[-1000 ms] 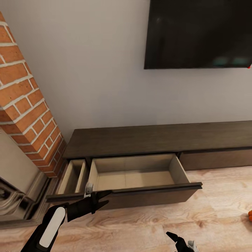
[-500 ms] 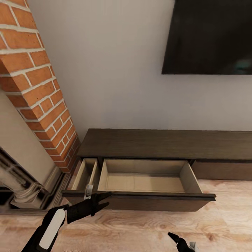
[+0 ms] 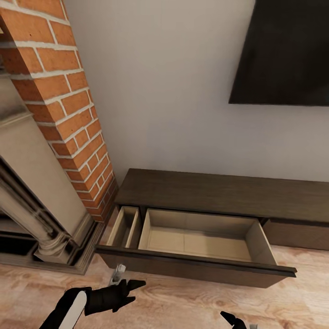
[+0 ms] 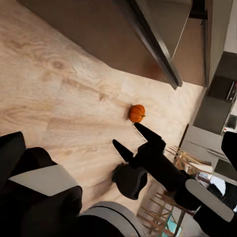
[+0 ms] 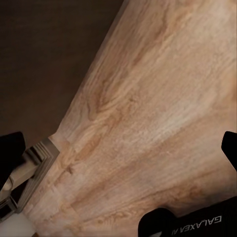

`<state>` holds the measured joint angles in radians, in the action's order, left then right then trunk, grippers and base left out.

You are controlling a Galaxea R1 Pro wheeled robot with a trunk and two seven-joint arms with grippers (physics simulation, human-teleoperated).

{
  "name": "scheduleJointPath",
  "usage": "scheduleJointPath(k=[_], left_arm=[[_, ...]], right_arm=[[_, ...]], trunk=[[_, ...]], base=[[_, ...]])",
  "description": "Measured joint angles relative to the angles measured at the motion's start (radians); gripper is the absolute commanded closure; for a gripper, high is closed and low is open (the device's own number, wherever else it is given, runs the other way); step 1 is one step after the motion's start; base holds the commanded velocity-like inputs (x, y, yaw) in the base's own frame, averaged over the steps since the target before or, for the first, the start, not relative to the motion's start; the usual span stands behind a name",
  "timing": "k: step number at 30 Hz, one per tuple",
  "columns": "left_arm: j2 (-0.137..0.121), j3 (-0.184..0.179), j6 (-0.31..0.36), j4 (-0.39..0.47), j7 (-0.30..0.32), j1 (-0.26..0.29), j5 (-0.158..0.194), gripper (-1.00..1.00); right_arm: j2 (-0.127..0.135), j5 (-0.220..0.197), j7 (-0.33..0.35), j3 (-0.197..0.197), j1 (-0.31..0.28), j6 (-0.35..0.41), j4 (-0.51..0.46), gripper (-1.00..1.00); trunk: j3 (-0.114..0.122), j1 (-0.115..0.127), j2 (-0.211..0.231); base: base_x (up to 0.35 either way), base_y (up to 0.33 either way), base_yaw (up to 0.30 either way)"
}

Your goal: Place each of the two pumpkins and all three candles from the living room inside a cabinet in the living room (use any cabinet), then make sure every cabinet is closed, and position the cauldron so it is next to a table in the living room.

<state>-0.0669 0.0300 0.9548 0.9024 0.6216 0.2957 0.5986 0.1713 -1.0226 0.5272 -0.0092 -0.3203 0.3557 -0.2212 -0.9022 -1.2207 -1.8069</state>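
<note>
on the wood floor (image 4: 59, 94) lies one pumpkin (image 4: 137, 113); both empty grippers, left (image 3: 130, 288) and right (image 4: 129, 139), gape.

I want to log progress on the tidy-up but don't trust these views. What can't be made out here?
- Right gripper: cut off by the head view's bottom edge; the right wrist view shows it open.
- Cabinet: its right end runs past the head view's edge, so those drawers can't be checked.
- Narrow left compartment of the open drawer: its floor is hidden by its walls.
- Pumpkin: small in the left wrist view.
</note>
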Motion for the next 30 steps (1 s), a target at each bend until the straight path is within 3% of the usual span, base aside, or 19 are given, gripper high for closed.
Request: scheduleJointPath(k=[3, 12, 25, 30], left_arm=[[-0.001, 0.001, -0.043, -0.039, 0.002, 0.000, -0.023, -1.00], [-0.001, 0.000, -0.085, -0.075, 0.003, 0.000, -0.039, -1.00], [-0.001, -0.001, -0.106, -0.111, 0.003, 0.000, -0.061, -1.00], [-0.001, -0.001, -0.113, -0.112, 0.003, 0.000, -0.061, -1.00]], right_arm=[[0.000, 0.000, 0.000, 0.000, 0.000, 0.000, 0.008, -1.00], [-0.001, 0.000, -0.001, -0.001, 0.000, 0.000, 0.010, -1.00], [-0.002, 0.000, -0.004, -0.001, 0.000, -0.004, 0.010, -1.00], [-0.003, 0.002, -0.001, 0.000, 0.000, -0.052, 0.010, -1.00]], trunk=[[0.003, 0.004, 0.007], [0.003, 0.004, 0.007], [0.006, 0.003, 0.007], [0.011, 0.003, 0.007]], base=[[0.000, 0.000, 0.005], [-0.044, 0.002, 0.001], [-0.292, 0.023, 0.057], [-0.316, -0.004, 0.211]])
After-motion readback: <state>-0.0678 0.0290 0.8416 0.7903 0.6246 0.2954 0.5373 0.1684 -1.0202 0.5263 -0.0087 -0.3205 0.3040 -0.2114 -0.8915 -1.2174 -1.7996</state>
